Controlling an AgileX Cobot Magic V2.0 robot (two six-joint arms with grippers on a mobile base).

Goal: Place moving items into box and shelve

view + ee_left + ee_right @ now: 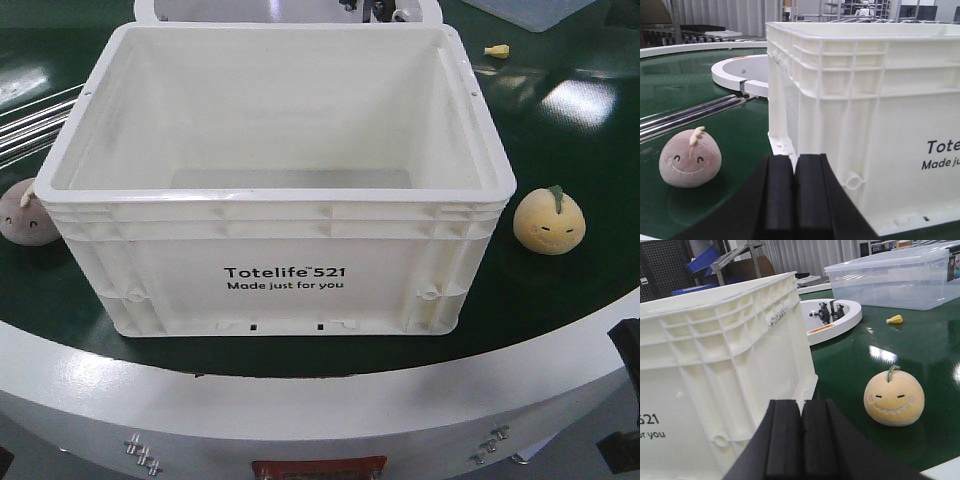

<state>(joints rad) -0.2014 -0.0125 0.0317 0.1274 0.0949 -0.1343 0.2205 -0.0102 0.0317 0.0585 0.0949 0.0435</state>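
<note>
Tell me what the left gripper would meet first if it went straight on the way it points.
Probably the near corner of the white box, directly ahead of the left gripper. The greyish-pink plush lies off to one side.

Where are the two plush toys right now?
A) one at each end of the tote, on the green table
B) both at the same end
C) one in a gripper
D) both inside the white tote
A: the greyish-pink plush lies on the green table at one end of the white tote, the pale yellow plush at the other.
</note>
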